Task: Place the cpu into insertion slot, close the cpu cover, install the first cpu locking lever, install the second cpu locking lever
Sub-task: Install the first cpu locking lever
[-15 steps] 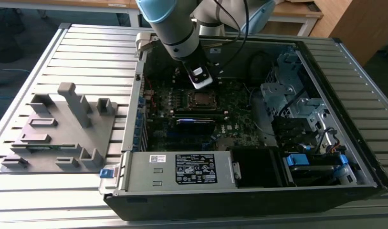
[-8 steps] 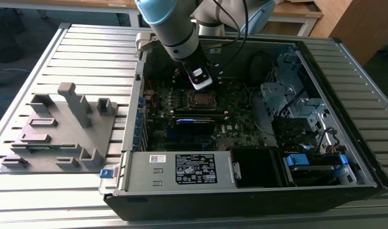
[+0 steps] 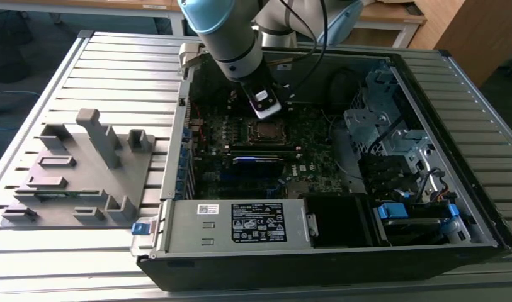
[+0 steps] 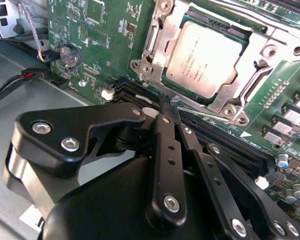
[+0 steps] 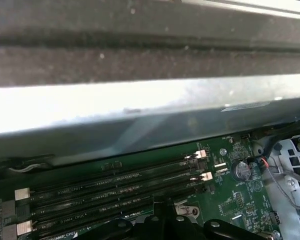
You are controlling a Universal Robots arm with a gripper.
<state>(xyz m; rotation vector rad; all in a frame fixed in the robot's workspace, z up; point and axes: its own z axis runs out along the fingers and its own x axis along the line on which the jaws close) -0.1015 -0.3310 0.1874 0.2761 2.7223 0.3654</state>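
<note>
Second wrist view gives us the clearest look at the gripper (image 4: 169,102): its two black fingers (image 4: 165,150) are drawn together at the tips. The tips sit right at the end of a thin metal lever (image 4: 205,114). We cannot tell whether they pinch the lever or only touch it. Just beyond the fingertips lies the cpu (image 4: 204,57), seated flat in the insertion slot (image 4: 216,22), silver top facing up. The cpu cover (image 4: 157,47) lies down around the chip, its cut-out middle framing the metal top. The lever runs along the edge of the cover nearest the gripper. Between the gripper and the socket run the long black memory slots (image 4: 225,145), close under the fingers. A round coin battery (image 4: 69,56) sits on the green motherboard (image 4: 105,35), off to one side of the gripper and well apart from it.

From the exterior view we see the arm reaching down into the open computer case (image 3: 457,207), with the gripper (image 3: 266,106) hanging just above the chip. A grey power supply (image 3: 238,223) sits inside the case, far from the gripper. A grey fixture (image 3: 79,170) lies outside the case on the slatted table (image 3: 113,69), well apart from the gripper.
</note>
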